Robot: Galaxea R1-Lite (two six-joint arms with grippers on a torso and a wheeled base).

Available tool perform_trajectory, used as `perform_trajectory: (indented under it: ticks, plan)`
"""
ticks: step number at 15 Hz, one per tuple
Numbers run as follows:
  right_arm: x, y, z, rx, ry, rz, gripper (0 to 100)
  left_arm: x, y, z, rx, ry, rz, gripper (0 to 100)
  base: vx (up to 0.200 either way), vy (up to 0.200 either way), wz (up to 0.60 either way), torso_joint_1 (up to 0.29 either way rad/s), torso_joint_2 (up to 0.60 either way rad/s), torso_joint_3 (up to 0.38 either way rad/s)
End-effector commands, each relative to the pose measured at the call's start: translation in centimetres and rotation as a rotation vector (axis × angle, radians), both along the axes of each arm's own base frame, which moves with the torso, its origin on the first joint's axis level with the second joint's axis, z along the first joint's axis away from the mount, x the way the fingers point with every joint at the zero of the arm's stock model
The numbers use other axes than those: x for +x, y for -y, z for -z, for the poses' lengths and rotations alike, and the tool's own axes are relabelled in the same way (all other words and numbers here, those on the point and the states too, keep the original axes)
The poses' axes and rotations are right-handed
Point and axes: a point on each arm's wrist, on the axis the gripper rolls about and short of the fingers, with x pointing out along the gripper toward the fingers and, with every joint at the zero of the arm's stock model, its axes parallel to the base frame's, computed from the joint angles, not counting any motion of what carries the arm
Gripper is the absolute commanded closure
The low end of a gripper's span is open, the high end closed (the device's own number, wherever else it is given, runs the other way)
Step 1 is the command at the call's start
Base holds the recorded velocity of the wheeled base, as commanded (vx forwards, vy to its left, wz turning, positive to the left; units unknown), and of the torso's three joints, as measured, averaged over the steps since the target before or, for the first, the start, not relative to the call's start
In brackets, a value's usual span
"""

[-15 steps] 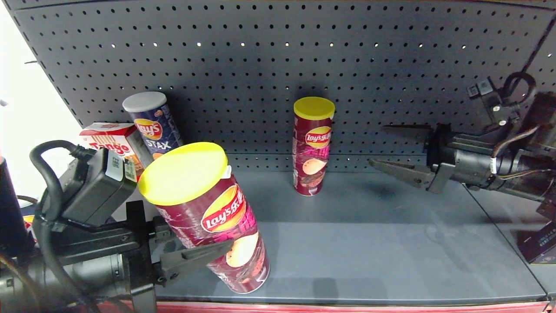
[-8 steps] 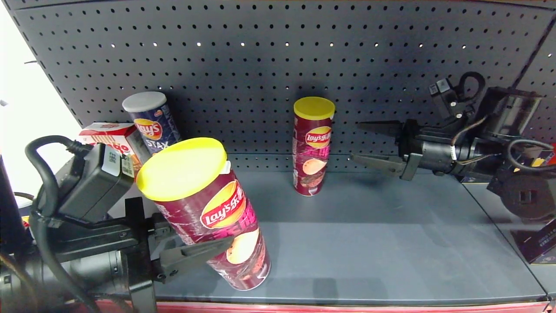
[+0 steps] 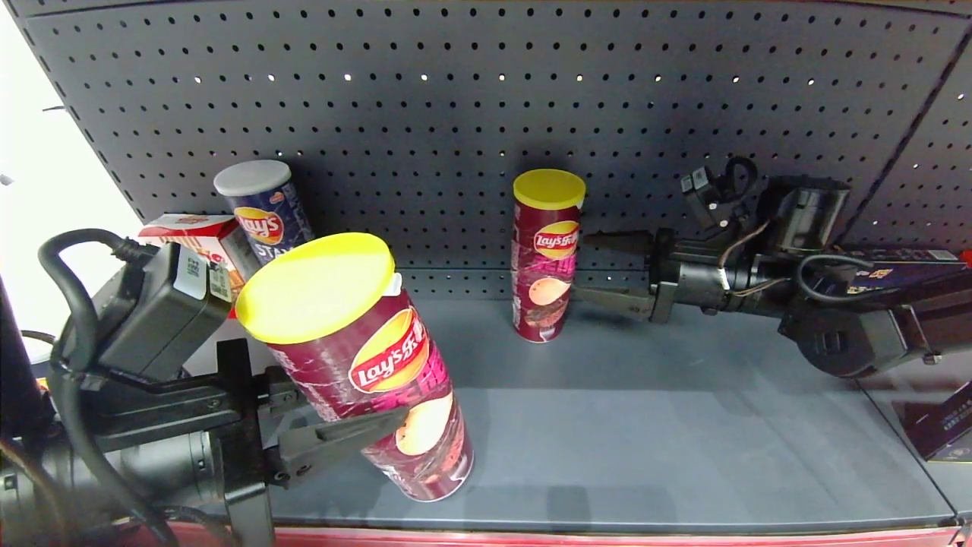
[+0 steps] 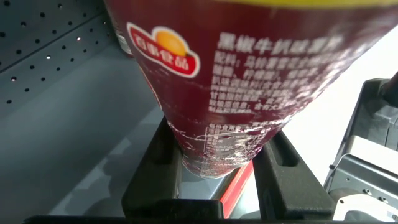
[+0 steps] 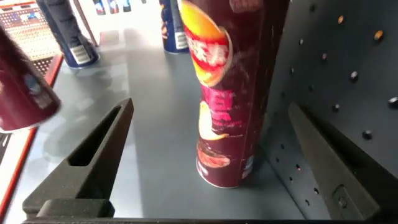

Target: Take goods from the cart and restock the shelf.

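Observation:
A maroon chip can with a yellow lid (image 3: 357,357) leans at the front left of the grey shelf (image 3: 645,425). My left gripper (image 3: 364,406) is shut on its lower half, and its base sits near the shelf's front edge. The left wrist view shows that can (image 4: 249,93) clamped in the left gripper (image 4: 221,168). A second, matching can (image 3: 548,258) stands upright near the pegboard. My right gripper (image 3: 596,267) is open at that can's right side, fingertips close to it. In the right wrist view the can (image 5: 233,93) stands ahead between the spread fingers (image 5: 93,155).
A blue chip can with a grey lid (image 3: 266,209) and a red-and-white box (image 3: 201,235) stand at the back left. The pegboard wall (image 3: 456,99) closes the back. A dark box (image 3: 942,425) lies at the right edge. The shelf's middle and front right are free.
My right arm has moved left along the pegboard until its open fingers reach the standing can. The left gripper has shifted slightly with the tilted can still in it.

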Motion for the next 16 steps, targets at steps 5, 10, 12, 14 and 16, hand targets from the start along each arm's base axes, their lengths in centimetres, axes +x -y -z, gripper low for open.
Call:
perform_trajectory:
  ticks: [5,10,12,14,16]
  plan:
    - [1.9,-1.2,3.1,-0.023,-0.059,-0.013,0,0.1,0.0,0.0,0.001,-0.002,-0.004,100,0.000,0.000,0.00,0.000,0.00,0.000]
    - [3.0,-3.0,4.5,-0.029,-0.073,-0.046,0,0.0,-0.1,0.3,0.004,-0.008,-0.009,100,0.000,0.000,0.00,0.000,0.00,0.000]
    - [3.4,-3.5,5.0,-0.032,-0.078,-0.052,0,0.0,-0.1,0.2,0.004,-0.007,-0.010,100,0.000,0.000,0.00,0.000,0.00,0.000]
    - [3.9,-4.1,5.3,-0.029,-0.074,-0.061,0,0.0,-0.1,0.2,0.003,-0.005,-0.010,100,0.000,0.000,0.00,0.000,0.00,0.000]
    - [4.4,-4.8,5.6,-0.027,-0.068,-0.069,0,0.0,-0.1,0.2,0.003,-0.005,-0.009,100,0.000,0.000,0.00,0.000,0.00,0.000]
